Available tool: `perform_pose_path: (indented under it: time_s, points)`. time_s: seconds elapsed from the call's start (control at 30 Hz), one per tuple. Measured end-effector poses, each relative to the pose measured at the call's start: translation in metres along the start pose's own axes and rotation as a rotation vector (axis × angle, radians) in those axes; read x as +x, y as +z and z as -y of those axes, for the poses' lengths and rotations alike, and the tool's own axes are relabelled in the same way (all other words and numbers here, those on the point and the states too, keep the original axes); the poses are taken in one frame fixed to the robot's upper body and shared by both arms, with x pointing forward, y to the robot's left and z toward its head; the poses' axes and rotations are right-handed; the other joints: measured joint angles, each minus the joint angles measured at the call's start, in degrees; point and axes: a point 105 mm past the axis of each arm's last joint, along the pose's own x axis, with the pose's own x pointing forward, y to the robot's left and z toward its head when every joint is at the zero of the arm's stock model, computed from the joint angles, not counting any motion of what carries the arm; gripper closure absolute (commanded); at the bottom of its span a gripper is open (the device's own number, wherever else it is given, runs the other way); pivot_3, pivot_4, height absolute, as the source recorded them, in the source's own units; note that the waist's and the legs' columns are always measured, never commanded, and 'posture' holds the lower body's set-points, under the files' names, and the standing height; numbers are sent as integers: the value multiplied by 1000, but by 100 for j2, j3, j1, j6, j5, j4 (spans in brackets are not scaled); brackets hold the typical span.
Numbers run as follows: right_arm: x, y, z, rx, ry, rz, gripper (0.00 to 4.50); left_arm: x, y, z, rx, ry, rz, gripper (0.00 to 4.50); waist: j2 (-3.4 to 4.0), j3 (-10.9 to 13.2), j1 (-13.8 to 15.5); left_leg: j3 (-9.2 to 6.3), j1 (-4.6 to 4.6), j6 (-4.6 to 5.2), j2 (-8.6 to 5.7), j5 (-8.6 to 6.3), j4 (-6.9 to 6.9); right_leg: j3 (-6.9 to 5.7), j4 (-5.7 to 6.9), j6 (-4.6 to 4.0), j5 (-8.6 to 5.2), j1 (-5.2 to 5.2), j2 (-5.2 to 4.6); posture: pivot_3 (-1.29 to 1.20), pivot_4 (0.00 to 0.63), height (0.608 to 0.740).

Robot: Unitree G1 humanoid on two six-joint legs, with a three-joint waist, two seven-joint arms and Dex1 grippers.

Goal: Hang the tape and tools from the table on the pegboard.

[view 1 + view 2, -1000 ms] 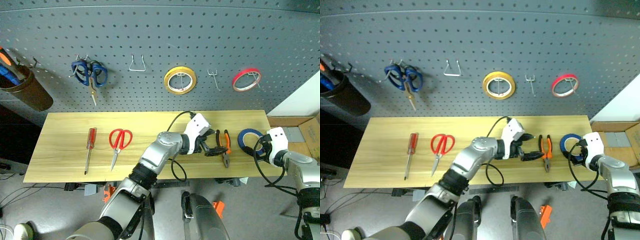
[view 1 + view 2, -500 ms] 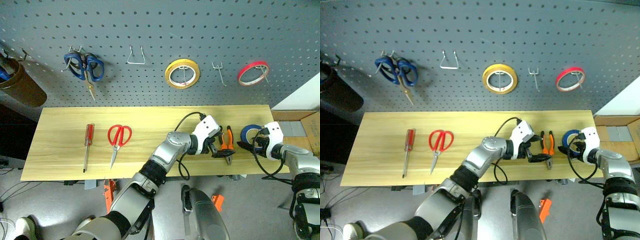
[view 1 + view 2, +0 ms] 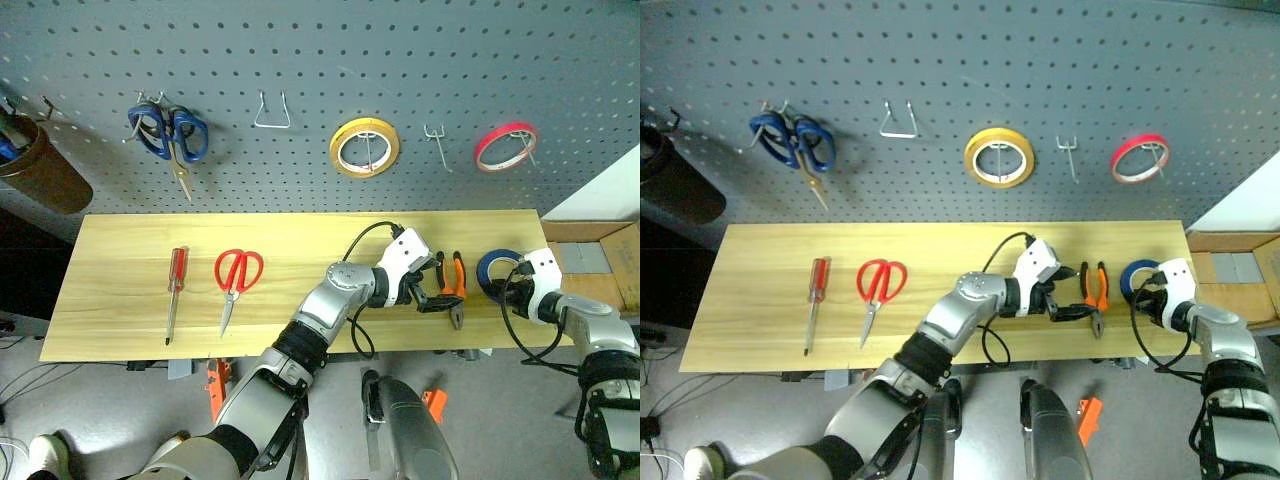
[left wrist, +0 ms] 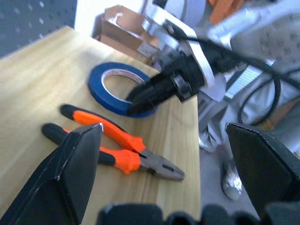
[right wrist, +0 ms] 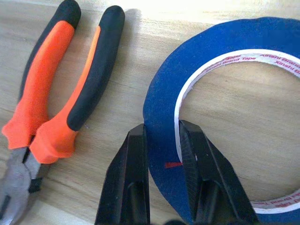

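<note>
The thin blue ring-shaped roll of tape lies flat near the right end of the light yellowish wooden tabletop; along its white inner core runs small red print reading "Xinshi Brand Tape". The right tool has its two black fingers pinched on the roll's wall at the near edge, one finger outside the ring and the other inside it, with the roll resting on the wood. Just beside the roll, on its left, lie the pliers with orange-and-black handles, jaws pointing toward the front edge. The left tool hovers at those pliers with its fingers spread wide, gripping nothing. Further left on the tabletop are the scissors with red handles and the slim screwdriver with a red handle, well apart from both tools. On the dark grey perforated pegboard behind hang blue-handled scissors, a yellow tape roll and a red tape roll.
</note>
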Motion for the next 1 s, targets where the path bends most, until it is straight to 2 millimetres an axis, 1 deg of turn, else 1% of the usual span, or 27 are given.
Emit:
perform_pose_path:
  time_s: [0.03,0.07,0.1,0.13,0.17,0.2,0.23,0.27,0.3,0.37,0.4,0.47,0.53,0.57,0.63,0.7,0.8,0.9,0.93,1.0]
  points:
    - [-6,-6,-5,-54,-28,0,4126,-6,-3,5,7,-8,6,0,18,-21,15,-3,0,-3,-2,-1,-3,-8,3,18,-11,3,-5,-84,323,740]
    - [-14,-10,-12,-129,-65,0,4126,-16,-9,8,15,-10,-3,0,51,-52,24,-1,-11,-9,0,-3,-6,-13,2,24,-14,-8,-6,-89,314,740]
    - [-22,-14,-19,-194,-96,-3,4126,-27,-17,9,16,-3,-21,0,82,-74,24,0,-20,-12,-2,-4,-8,-13,2,28,-17,-16,-10,-95,304,740]
    - [-28,-20,-26,-234,-115,-14,4126,-36,-23,9,13,7,-42,0,98,-85,18,4,-21,-13,-4,-5,-8,-12,2,32,-19,-18,-12,-107,281,740]
    - [-34,-22,-32,-281,-144,-15,4126,-46,-26,8,7,18,-57,0,113,-100,10,11,-33,-14,-5,-5,-4,-9,6,32,-19,-35,-20,-114,264,740]
    - [-40,-19,-39,-335,-178,1,4126,-55,-24,10,-2,25,-52,0,119,-123,-1,17,-50,-14,-4,-5,0,-7,17,32,-19,-63,-38,-122,243,740]
    - [-44,-10,-48,-380,-207,40,4126,-62,-20,12,-4,25,-40,0,116,-160,-32,34,-60,-15,-6,-4,3,-1,29,33,-19,-85,-41,-122,243,740]
    - [-49,7,-61,-442,-244,108,4126,-70,-11,16,14,24,-25,0,107,-214,-93,45,-59,-15,-12,-4,9,6,49,34,-19,-95,-50,-123,226,740]
    - [-53,19,-70,-473,-261,162,4126,-74,-4,19,31,20,-12,0,103,-257,-126,46,-55,-16,-12,-4,9,8,54,34,-20,-95,-53,-122,217,740]
    - [-59,53,-96,-524,-314,307,4126,-94,11,22,58,44,9,0,71,-425,-192,50,-39,-19,-13,-2,6,10,61,34,-20,-92,-47,-118,200,740]
    - [-61,63,-105,-542,-323,350,4126,-101,16,22,56,57,19,0,58,-487,-210,45,-34,-20,-11,-1,5,5,60,34,-20,-88,-42,-111,187,740]
    - [-58,83,-121,-568,-328,429,4126,-117,28,17,41,111,43,0,26,-581,-234,32,-33,-16,-9,12,6,0,68,36,-16,-87,-37,-101,170,740]
    - [-53,102,-132,-606,-330,496,4126,-130,42,8,1,178,80,0,8,-642,-256,16,-33,23,-17,30,7,-6,73,33,11,-83,-37,-80,156,740]
    - [-51,111,-134,-625,-338,528,4126,-135,52,2,-17,212,102,0,-6,-659,-249,7,-37,34,-20,43,8,-11,73,30,24,-83,-34,-74,151,740]
    - [-48,126,-133,-648,-362,579,4126,-147,73,-11,-19,283,152,0,-41,-693,-226,-10,-41,45,-27,60,10,-17,70,26,42,-77,-19,-58,137,740]
    - [-44,138,-130,-665,-371,622,4126,-158,88,-19,-4,352,181,0,-66,-772,-215,-14,-42,54,-29,68,11,-14,64,21,52,-71,-16,-42,128,740]
    - [-38,155,-127,-680,-343,702,4126,-162,86,-26,-8,409,177,0,-75,-876,-191,-12,-41,56,-33,68,9,-6,57,19,53,-67,-16,-29,117,740]
    - [-33,169,-119,-702,-320,764,4126,-156,81,-33,-14,431,169,0,-83,-909,-145,-7,-43,56,-33,68,9,-4,59,14,56,-67,-15,-20,110,740]
    - [-32,174,-115,-703,-312,779,4126,-153,81,-35,-18,434,177,0,-85,-916,-129,-9,-44,56,-33,69,9,-6,60,13,57,-67,-14,-16,106,740]
    - [-29,181,-113,-707,-274,803,4126,-151,84,-38,-4,440,186,0,-89,-949,-120,-10,-45,56,-28,70,10,-7,61,10,58,-67,-9,-12,106,740]
